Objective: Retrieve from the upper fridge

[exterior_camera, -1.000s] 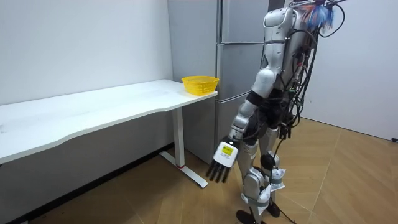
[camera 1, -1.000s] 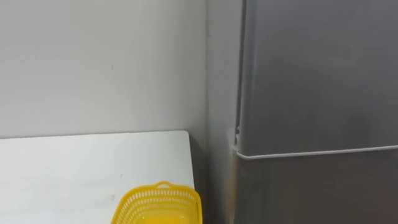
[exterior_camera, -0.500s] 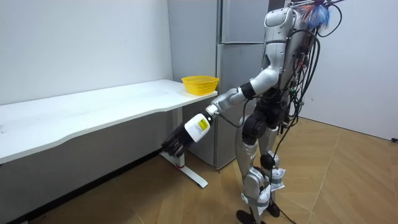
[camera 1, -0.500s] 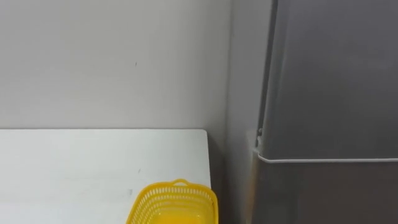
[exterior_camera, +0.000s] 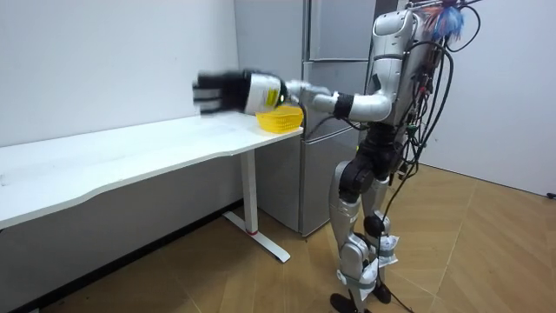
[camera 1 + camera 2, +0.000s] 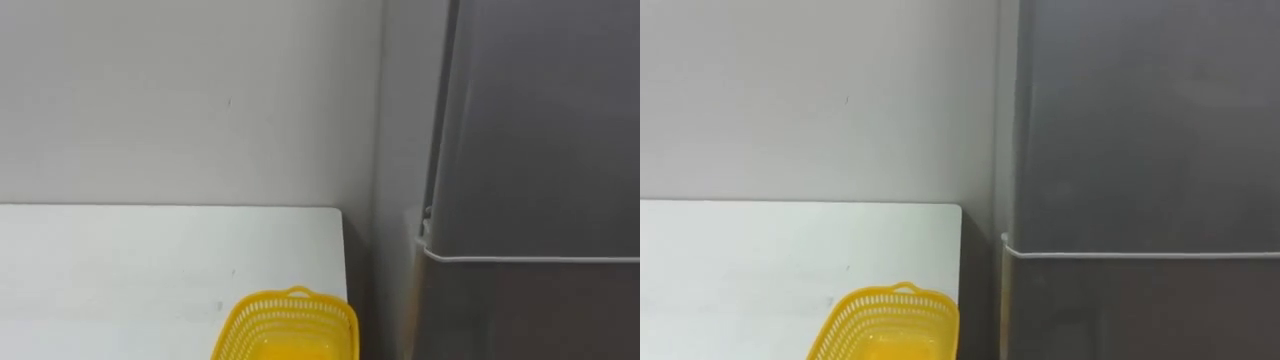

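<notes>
A plain white wall (image 6: 150, 100) is filling the back of the left eye view. Below it a flat white table top (image 6: 120, 260) is carrying a yellow plastic mesh basket (image 6: 290, 322). A tall grey fridge (image 6: 520, 180) is standing beside them.

In the room view the robot is standing before the fridge and swinging its left hand (image 5: 217, 91) up. A moment ago it was hanging low by the leg. Now it is hovering over the table, fingers looking straight and apart, holding nothing. The basket is just behind the hand, and the fridge is farther behind it.

In the right eye view the upper door (image 6: 1140, 120) is shut, hiding whatever is inside, so opening it is probably coming next.
</notes>
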Tool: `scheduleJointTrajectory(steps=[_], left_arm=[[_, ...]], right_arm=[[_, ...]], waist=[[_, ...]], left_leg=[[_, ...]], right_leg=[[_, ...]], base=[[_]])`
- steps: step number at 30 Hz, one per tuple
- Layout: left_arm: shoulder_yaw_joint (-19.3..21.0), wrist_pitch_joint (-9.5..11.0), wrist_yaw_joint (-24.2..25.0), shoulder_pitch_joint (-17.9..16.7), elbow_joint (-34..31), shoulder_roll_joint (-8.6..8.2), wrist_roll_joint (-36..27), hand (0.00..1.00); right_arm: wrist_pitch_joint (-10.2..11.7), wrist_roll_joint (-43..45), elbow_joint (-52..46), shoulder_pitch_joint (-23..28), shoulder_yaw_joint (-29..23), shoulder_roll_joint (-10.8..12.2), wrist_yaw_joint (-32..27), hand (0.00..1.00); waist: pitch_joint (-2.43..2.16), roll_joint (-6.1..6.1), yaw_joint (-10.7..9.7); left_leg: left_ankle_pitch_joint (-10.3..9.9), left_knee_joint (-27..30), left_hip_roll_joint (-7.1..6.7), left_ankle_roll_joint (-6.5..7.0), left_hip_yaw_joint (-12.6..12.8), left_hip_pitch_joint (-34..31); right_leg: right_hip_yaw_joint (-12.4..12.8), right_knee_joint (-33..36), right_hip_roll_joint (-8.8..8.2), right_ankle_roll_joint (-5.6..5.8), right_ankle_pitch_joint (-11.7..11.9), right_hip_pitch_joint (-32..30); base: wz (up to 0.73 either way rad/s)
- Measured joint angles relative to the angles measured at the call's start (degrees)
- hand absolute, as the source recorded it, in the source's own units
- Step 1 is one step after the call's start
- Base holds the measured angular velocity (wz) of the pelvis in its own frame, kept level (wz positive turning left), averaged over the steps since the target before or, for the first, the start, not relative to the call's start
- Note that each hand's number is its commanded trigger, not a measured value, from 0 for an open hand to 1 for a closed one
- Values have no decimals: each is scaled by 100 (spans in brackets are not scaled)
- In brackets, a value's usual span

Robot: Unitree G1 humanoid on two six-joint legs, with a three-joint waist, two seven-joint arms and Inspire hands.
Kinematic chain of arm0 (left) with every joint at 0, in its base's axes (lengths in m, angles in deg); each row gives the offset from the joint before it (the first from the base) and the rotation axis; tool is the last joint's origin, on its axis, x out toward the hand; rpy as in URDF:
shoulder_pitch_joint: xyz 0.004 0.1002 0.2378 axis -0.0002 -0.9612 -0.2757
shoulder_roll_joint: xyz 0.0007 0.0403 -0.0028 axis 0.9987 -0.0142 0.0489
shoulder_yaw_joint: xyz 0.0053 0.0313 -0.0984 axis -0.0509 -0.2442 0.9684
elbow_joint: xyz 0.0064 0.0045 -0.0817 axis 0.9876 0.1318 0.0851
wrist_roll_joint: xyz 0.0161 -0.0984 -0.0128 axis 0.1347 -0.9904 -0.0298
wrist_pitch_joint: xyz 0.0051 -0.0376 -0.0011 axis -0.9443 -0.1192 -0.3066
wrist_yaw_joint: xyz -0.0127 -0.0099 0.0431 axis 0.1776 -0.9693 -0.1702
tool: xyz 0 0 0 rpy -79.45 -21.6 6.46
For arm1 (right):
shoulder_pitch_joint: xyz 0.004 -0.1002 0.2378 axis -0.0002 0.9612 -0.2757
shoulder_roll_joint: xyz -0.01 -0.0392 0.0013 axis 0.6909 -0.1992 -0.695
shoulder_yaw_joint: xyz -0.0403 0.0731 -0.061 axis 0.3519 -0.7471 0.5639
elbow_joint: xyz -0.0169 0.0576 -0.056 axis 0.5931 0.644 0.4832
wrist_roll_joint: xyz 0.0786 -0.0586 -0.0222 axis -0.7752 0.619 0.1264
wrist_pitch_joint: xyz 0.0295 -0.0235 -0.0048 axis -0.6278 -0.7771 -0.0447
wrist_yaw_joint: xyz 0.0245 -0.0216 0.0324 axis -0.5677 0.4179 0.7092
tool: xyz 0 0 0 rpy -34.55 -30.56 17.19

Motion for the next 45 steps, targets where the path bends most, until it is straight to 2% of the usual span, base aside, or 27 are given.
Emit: scheduleJointTrajectory(steps=[3, 7, 11, 13, 15, 17, 19, 21, 22, 24, 27, 30, 33, 40, 45], left_arm=[[-11, 17, 182, 95, -720, 137, -7, 0], [-143, 73, 777, 183, -1391, 151, -90, 0], [-624, 75, 1519, 402, -1741, 149, -126, 0], [-872, 66, 1908, 545, -1772, 149, -159, 0], [-1257, 3, 2513, 772, -1885, 150, -481, 0], [-1547, -78, 2954, 966, -1945, 151, -533, 0], [-1867, -165, 3469, 1168, -1946, 156, -667, 0], [-2244, -298, 4188, 1337, -1950, 187, -946, 0], [-2329, -321, 4354, 1362, -1947, 214, -1018, 0], [-2624, -492, 4977, 1479, -1926, 384, -1417, 0], [-2673, -681, 5616, 1580, -1918, 557, -1621, 0], [-2704, -820, 6046, 1581, -1871, 696, -1653, 0], [-2724, -940, 6360, 1581, -1836, 868, -1657, 0], [-2937, -1104, 6665, 1580, -1831, 898, -1650, 0], [-3040, -1224, 6784, 1580, -1832, 898, -1649, 0]], right_arm=[[0, 21, 26, 31, -56, -23, 67, 0], [-3, 30, 17, 149, -52, -37, 244, 0], [-20, 212, 27, 197, -58, -24, 379, 0], [-18, 227, 28, 194, -57, -17, 495, 0], [-27, 227, 28, 199, -57, -16, 579, 0], [-77, 421, 36, 185, -59, -10, 675, 0], [-126, 587, 55, 151, -53, 0, 727, 0], [-127, 720, 50, 113, -52, -4, 789, 0], [-126, 731, 49, 97, -52, -4, 808, 0], [-127, 745, 44, 53, -55, -5, 896, 0], [-140, 901, 26, -24, -64, -20, 933, 0], [-143, 938, 30, -80, -65, -80, 929, 0], [-142, 906, 29, -138, -64, -150, 913, 0], [-162, 889, 40, -192, -53, -182, 841, 0], [-279, 882, 79, -189, -52, -182, 839, 0]], waist=[[18, 22, -80], [38, 52, -194], [97, 86, -437], [97, 76, -562], [86, 55, -640], [101, 43, -770], [114, 28, -787], [101, 50, -903], [97, 64, -935], [99, 79, -987], [99, 128, -1081], [83, 170, -1106], [95, 214, -1127], [98, 212, -1137], [96, 214, -1139]], left_leg=[[-1, 16, 3, -1, -29, -70], [-2, 31, 3, -1, -49, -125], [-1, 31, 0, 0, -75, -159], [-2, 36, 3, -1, -72, -191], [-1, 39, 6, 0, -46, -243], [1, 53, 6, 0, -21, -261], [1, 68, 8, -1, 6, -251], [1, 81, 8, -1, 11, -255], [1, 80, 8, -1, 10, -254], [2, 78, 12, -2, 8, -257], [2, 58, 12, -3, 10, -257], [2, 57, 8, -3, 25, -254], [2, 58, 13, -4, 103, -251], [3, 52, 20, -4, 136, -253], [3, 51, 23, -4, 143, -253]], right_leg=[[-18, -1, 4, -1, 0, -40], [-23, -6, 9, -2, 1, -65], [-28, -14, 9, -1, 0, -79], [-26, -19, 10, -2, 1, -113], [-19, -14, 8, -5, 3, -171], [-7, -11, 5, -4, 4, -187], [6, -7, 3, -3, 18, -157], [20, -10, -3, -2, 22, -169], [33, -10, -2, -3, 22, -174], [82, -9, 4, -3, 22, -185], [147, -8, 10, -3, 21, -195], [207, -12, 12, -2, 21, -201], [227, -11, 15, -2, 21, -202], [256, -20, 31, -3, 20, -221], [262, -12, 33, -4, 20, -238]], base=[[4], [3], [1], [0], [-4], [-4], [-8], [-7], [-7], [-11], [-9], [-11], [-1], [0], [0]])
